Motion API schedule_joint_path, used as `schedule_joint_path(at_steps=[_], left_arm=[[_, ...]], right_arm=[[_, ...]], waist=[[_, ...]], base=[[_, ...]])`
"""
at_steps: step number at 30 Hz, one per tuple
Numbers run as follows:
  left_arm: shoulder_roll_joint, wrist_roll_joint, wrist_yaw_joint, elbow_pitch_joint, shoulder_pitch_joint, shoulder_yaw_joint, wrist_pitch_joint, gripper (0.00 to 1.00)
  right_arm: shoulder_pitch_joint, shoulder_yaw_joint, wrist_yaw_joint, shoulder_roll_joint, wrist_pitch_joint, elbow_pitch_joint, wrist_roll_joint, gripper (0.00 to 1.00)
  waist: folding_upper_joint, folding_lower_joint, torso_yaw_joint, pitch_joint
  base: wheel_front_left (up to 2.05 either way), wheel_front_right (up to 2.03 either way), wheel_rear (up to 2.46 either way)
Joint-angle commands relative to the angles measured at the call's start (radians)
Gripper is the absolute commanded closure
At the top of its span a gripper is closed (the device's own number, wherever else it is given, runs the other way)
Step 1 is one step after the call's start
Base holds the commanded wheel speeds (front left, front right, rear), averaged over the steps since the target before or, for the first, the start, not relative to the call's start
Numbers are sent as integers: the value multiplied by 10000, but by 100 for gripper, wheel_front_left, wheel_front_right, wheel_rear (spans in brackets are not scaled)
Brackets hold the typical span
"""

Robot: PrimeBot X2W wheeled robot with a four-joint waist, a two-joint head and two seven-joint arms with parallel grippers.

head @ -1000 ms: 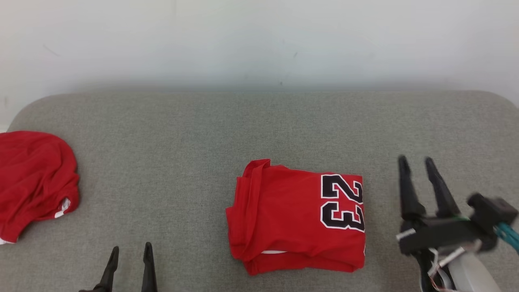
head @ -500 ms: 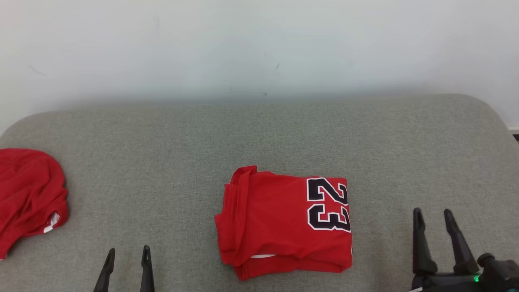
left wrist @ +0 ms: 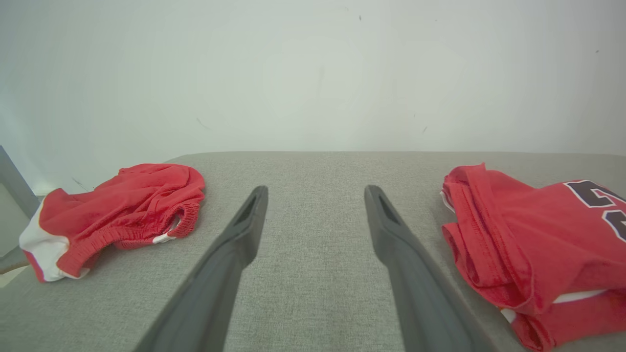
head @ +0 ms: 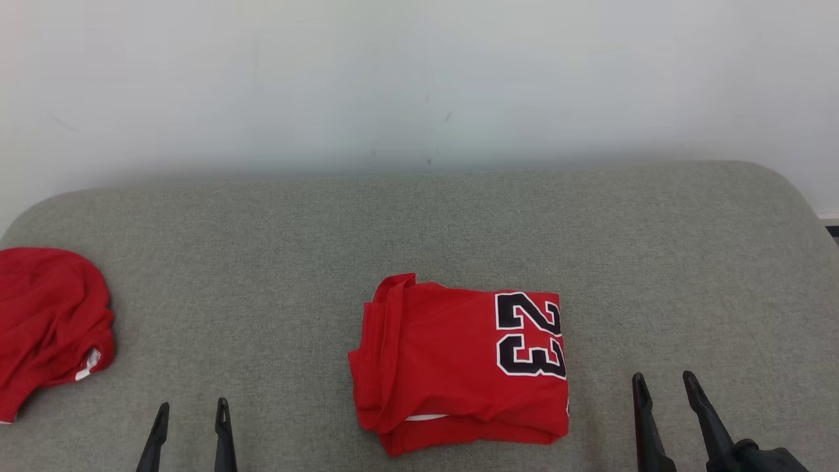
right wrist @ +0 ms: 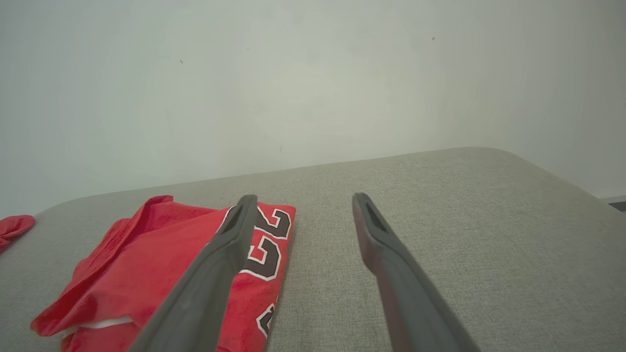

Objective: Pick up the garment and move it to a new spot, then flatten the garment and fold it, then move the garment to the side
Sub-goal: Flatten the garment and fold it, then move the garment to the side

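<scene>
Folded jersey (head: pixel 459 367) on cushion (head: pixel 262 262), centre, nr front edge. Shorts (head: pixel 49 328) bunched at left edge. L gripper (head: pixel 193 405) & R gripper (head: pixel 663 377): fingers apart, empty.

Draws the right end effector (head: pixel 663 379) back and down, from level with the number on the folded jersey (head: pixel 452 367) to the lower right corner of the head view, farther from the cloth. Shows less of its body, mostly the two fingers. Tips the head camera slightly: more wall (head: pixel 419 78) above, with the gray cushion (head: pixel 262 262) sitting lower in view.
</scene>
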Motion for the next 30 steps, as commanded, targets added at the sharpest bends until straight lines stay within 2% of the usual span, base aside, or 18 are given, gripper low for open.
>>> schedule_joint_path(at_steps=[1,30], left_arm=[[3,117,32,-45,195,71,-31,0],[3,101,87,60,173,217,-31,0]], right_arm=[[62,0,-22,39,-8,-43,-107,0],[-92,131,-21,100,-8,305,-372,0]], waist=[[0,1,12,-19],[0,1,82,45]], base=[[0,0,0],[0,0,0]])
